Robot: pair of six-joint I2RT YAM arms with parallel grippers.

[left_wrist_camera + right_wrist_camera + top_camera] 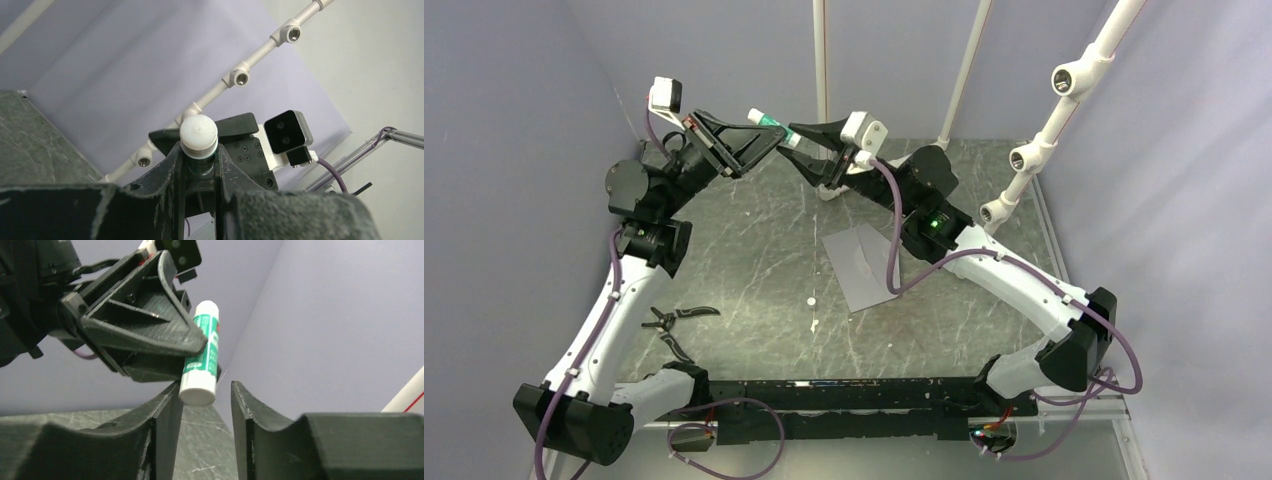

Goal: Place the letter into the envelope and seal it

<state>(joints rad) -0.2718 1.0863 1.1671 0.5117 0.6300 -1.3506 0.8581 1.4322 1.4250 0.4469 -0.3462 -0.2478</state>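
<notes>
A green-and-white glue stick [769,122] hangs high over the back of the table, and my left gripper [774,138] is shut on it. In the left wrist view its white end [198,134] sticks out between the fingers of the left gripper [198,152]. My right gripper [797,146] faces it from the right. In the right wrist view the glue stick [202,355] has its white end at the tip of my left finger [167,410]. The right gripper [206,390] stands open, with a gap to the other finger. The grey envelope [864,265] lies flat on the table. The letter is hidden.
Two small white bits [810,300] lie on the dark marbled table [744,260] left of the envelope. A black tool [679,318] lies by the left arm. White pipe framing [1044,140] rises at the back right, and purple walls close in both sides.
</notes>
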